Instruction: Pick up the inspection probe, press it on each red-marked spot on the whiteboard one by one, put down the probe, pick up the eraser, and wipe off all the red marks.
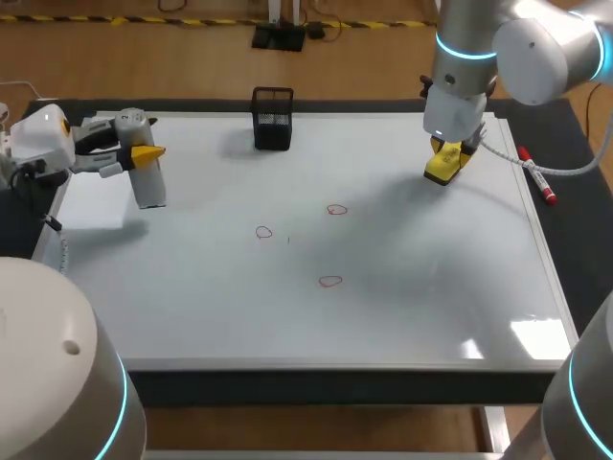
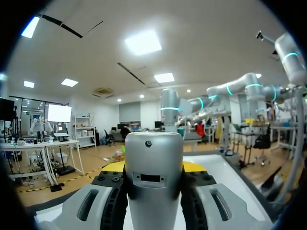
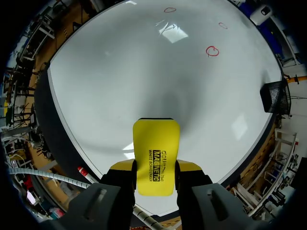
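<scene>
The inspection probe (image 1: 151,187), a silver cylinder, is being held upright in the air over the left side of the whiteboard (image 1: 383,316), in the left part of the head view. The left gripper (image 1: 144,155) is clamping it near its top, and in the left wrist view the probe's body is filling the gap between the two fingers, with a yellow tip pressing in from each side. The left arm is coming in level from the left edge of the frame.

The eraser (image 1: 445,165), a yellow block, is sitting in the upper right of the head view, over the far right corner of the whiteboard. The right gripper (image 1: 448,153) is gripping it from both sides and pointing down at the board. Whether the eraser is touching the surface, I cannot tell.

Three red rings are showing near the middle of the board: the upper red mark (image 1: 336,209), the left red mark (image 1: 263,232) and the lower red mark (image 1: 330,281). All are lying well apart from both tools.

A black mesh basket (image 1: 272,118) is standing at the board's far edge, in the upper middle of the frame. A red marker (image 1: 536,177) is lying just beside the board's right edge.
</scene>
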`<state>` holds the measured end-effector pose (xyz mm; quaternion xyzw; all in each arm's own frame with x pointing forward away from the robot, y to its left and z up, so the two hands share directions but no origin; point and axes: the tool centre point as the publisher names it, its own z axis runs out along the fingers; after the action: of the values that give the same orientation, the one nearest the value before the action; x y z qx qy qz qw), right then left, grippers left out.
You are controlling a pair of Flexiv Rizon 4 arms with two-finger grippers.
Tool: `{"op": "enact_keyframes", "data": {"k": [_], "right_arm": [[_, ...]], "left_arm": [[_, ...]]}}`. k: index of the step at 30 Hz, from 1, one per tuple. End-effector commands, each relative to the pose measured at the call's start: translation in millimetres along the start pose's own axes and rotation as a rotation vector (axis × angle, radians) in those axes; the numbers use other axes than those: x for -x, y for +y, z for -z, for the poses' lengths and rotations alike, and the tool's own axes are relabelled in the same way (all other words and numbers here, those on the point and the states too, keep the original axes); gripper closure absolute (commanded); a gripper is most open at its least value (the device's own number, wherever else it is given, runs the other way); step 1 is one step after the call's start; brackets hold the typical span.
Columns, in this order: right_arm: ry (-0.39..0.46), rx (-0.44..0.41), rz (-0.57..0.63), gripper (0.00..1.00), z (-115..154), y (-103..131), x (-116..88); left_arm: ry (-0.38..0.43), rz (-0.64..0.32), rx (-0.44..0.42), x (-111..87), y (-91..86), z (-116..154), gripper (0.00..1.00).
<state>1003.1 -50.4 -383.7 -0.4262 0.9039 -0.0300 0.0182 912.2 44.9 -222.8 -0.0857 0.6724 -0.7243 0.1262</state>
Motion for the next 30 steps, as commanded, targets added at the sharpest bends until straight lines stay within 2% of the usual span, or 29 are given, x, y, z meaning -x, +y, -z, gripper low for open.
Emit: {"op": "enact_keyframes", "data": {"k": [1, 7, 12, 21, 25, 30], "right_arm": [[0.003, -0.004, 0.002, 1.00, 1, 4, 1], [-0.004, -0.048, 0.097, 1.00, 10, 46, 24], [-0.012, -0.072, 0.206, 1.00, 18, 90, 46], [-0.034, -0.058, 0.366, 1.00, 10, 164, 91], [-0.029, -0.083, 0.443, 1.00, 12, 196, 111], [-0.020, -0.109, 0.527, 1.00, 14, 225, 133]], "left_arm": [[-0.001, 0.000, 0.002, -0.7, -1.7, 0, 1.00], [-0.001, 0.000, 0.002, -0.7, -1.7, 0, 1.00], [-0.001, 0.000, 0.002, -0.7, -1.7, 0, 1.00], [-0.001, 0.000, 0.002, -0.7, -1.7, 0, 1.00], [-0.001, 0.000, 0.002, -0.7, -1.7, 0, 1.00], [-0.001, 0.000, 0.002, -0.7, -1.7, 0, 1.00]]}}
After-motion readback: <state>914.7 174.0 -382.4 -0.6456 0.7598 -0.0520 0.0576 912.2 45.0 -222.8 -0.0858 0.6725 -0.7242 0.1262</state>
